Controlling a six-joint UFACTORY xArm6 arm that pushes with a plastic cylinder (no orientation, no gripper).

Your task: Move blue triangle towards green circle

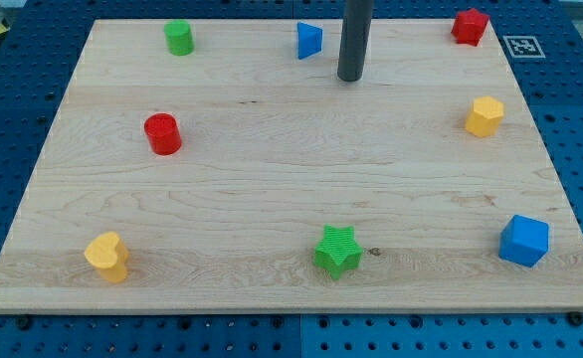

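Observation:
The blue triangle (pixel 309 40) lies near the view's top, a little right of the middle. The green circle (pixel 179 38) stands at the top left of the wooden board (pixel 272 189), well left of the triangle. My tip (pixel 350 78) rests on the board just right of and slightly below the blue triangle, with a small gap between them. The rod rises out of the view's top edge.
A red circle (pixel 162 134) sits at the left. A yellow heart (pixel 107 257) is at the bottom left, a green star (pixel 338 251) at the bottom middle, a blue cube (pixel 524 241) at the bottom right. A yellow hexagon (pixel 485 116) and a red block (pixel 470 26) are at the right.

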